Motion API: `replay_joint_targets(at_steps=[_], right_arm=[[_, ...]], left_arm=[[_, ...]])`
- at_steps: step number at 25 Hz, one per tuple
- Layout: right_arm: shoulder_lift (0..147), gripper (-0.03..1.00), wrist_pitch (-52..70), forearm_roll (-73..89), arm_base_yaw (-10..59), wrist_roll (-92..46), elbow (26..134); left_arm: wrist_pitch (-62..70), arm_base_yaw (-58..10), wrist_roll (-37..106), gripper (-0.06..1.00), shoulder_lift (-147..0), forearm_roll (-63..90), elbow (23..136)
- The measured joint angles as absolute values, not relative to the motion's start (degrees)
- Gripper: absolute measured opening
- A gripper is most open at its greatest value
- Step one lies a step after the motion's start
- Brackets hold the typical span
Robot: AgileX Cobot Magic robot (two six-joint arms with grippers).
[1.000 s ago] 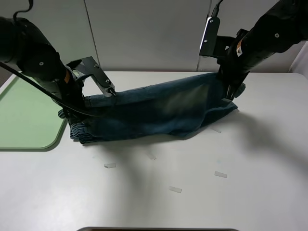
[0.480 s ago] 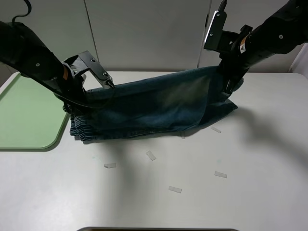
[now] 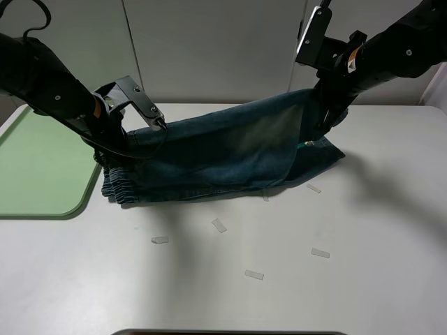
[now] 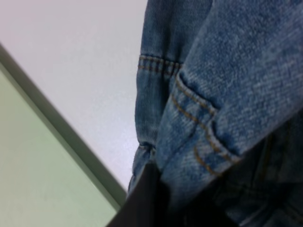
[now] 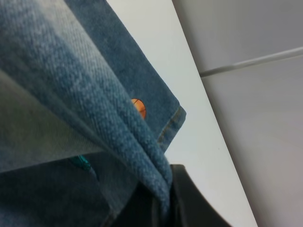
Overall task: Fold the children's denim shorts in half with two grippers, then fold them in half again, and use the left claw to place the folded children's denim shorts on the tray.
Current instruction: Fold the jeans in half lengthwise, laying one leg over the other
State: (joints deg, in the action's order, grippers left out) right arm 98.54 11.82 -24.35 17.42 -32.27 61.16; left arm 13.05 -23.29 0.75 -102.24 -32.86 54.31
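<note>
Above the table (image 3: 293,293), left hand (image 3: 107,145) and right hand (image 3: 328,117) both tight on the denim shorts (image 3: 223,153).

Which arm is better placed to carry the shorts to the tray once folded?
Left. The left gripper grips the shorts at the waistband end right beside the green tray; the right gripper holds the far end.
</note>
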Motion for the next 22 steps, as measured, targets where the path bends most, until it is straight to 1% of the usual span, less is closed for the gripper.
replay_joint_targets(at_steps=[7,8,9,10,11,12,13,14,15,16,17,19,21,22], right_arm=[[98.5,-0.02,11.4,-24.2,17.3,-32.2,61.2],[98.5,0.0,11.2,-24.2,17.3,-32.2,61.2],[98.5,0.05,11.1,-24.2,17.3,-32.2,61.2],[98.5,0.12,10.9,-24.2,17.3,-32.2,61.2],[98.5,0.24,10.4,-24.2,17.3,-32.0,61.2],[98.5,0.38,9.7,-24.2,17.3,-31.7,61.2],[98.5,0.49,8.5,-24.2,17.3,-31.3,61.2],[98.5,0.57,7.2,-24.2,17.3,-31.1,61.2],[98.5,0.61,5.8,-24.2,17.3,-30.9,61.2],[98.5,0.64,4.7,-24.2,17.3,-30.7,61.2],[98.5,0.66,4.0,-24.2,17.3,-30.7,61.2],[98.5,0.68,3.5,-24.2,17.3,-30.6,61.2],[98.5,0.69,3.6,-23.7,17.3,-30.5,61.2],[98.5,0.69,3.7,-23.5,17.3,-30.5,61.2]], left_arm=[[12.6,-23.3,0.7,0.04,-102.2,-33.0,54.3],[12.6,-23.3,0.7,0.05,-102.2,-33.0,54.3],[12.6,-23.3,0.7,0.09,-102.2,-33.0,54.3],[12.6,-23.3,0.7,0.16,-102.2,-33.0,54.3],[12.6,-23.3,0.7,0.24,-102.2,-33.0,54.3],[12.6,-23.2,0.7,0.36,-102.2,-33.0,54.3],[12.6,-23.1,0.7,0.47,-102.2,-33.0,54.3],[12.6,-23.1,0.7,0.47,-102.2,-33.0,54.3],[12.6,-23.1,0.7,0.64,-102.2,-33.1,54.3],[12.4,-23.1,0.7,0.76,-102.2,-33.1,54.3],[11.9,-23.1,0.7,0.85,-102.2,-33.1,54.3],[11.0,-23.1,0.7,0.94,-102.2,-33.1,54.3],[10.6,-23.1,0.6,0.98,-102.2,-33.0,54.3],[10.6,-23.1,0.6,0.99,-102.2,-33.0,54.3]])
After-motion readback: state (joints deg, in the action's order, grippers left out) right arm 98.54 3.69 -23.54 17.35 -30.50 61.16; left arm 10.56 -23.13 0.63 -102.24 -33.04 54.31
